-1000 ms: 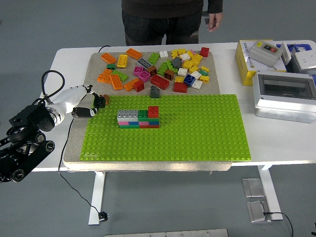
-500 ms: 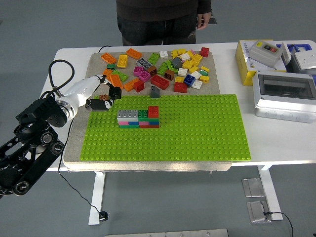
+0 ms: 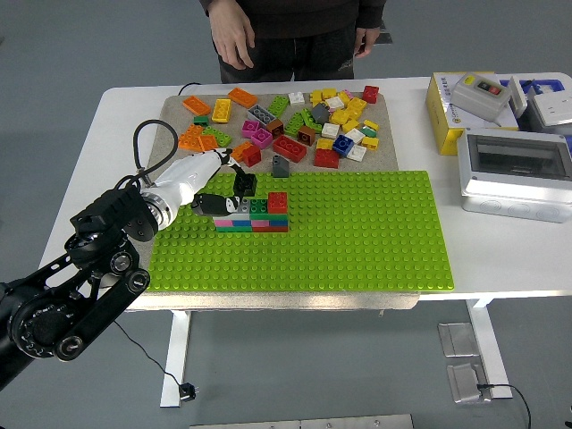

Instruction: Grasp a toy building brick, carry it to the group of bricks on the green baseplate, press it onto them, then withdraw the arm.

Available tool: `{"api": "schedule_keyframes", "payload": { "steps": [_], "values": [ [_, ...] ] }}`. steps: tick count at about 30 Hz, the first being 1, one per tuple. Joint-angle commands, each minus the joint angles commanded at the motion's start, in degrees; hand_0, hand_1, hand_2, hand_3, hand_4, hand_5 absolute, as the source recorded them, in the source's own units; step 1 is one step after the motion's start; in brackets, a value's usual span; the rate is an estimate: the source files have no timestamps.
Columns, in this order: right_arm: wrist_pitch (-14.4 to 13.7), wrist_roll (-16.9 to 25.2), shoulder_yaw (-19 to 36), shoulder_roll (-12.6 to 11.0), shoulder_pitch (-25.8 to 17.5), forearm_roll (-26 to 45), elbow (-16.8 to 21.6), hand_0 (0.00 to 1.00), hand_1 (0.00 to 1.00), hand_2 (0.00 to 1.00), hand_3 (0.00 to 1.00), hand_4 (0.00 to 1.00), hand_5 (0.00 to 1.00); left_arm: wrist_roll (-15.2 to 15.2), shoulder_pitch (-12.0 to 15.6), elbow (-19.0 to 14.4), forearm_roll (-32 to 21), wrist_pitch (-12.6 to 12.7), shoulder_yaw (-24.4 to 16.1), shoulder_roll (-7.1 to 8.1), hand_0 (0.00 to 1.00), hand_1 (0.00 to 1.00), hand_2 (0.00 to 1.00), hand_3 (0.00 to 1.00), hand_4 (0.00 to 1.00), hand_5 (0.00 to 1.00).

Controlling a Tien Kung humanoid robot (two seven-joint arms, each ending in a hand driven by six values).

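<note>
The green baseplate (image 3: 357, 232) lies on a grey mat in the middle of the table. A small group of bricks (image 3: 261, 214) stands on its left part: grey, green and red on top, pink, blue and green below. My left hand (image 3: 225, 192) reaches in from the left and is shut on a small dark brick (image 3: 244, 184), held just above the group's left end. Its fingers hide the group's grey top bricks. My right hand is out of view.
A heap of loose bricks (image 3: 295, 121) in several colours lies on the mat behind the baseplate. A yellow box (image 3: 469, 107) and a grey enclosure (image 3: 517, 170) stand at the right. A person (image 3: 295, 31) stands at the far side, hands hanging.
My left arm has moved right and forward from the table's left edge, carrying the dark brick over the baseplate to the group. The person has shifted at the far side.
</note>
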Motion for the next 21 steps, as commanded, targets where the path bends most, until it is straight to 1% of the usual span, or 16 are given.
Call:
{"api": "schedule_keyframes", "payload": {
  "steps": [5, 11, 21],
  "values": [
    [0.0, 0.0, 0.0, 0.0, 0.1, 0.0, 0.0, 0.698, 0.666, 0.659, 0.673, 0.362, 0.816, 0.0, -0.6, 1.2, 0.3, -0.2, 1.1, -0.97, 0.998, 0.991, 0.998, 0.513, 0.581, 0.202],
    [0.0, 0.0, -0.3, 0.0, 0.2, 0.2, 0.0, 0.698, 0.666, 0.659, 0.673, 0.361, 0.816, 0.2, -1.0, 2.4, 0.4, -0.5, 2.0, -1.73, 0.998, 0.99, 0.998, 0.513, 0.583, 0.2],
    [0.1, 0.0, -0.5, 0.1, 0.3, 0.4, 0.0, 0.696, 0.666, 0.659, 0.67, 0.361, 0.816, 0.5, -1.6, 4.6, 0.1, -0.8, 2.4, -2.41, 0.998, 0.99, 0.996, 0.502, 0.6, 0.207]
  ]
}}
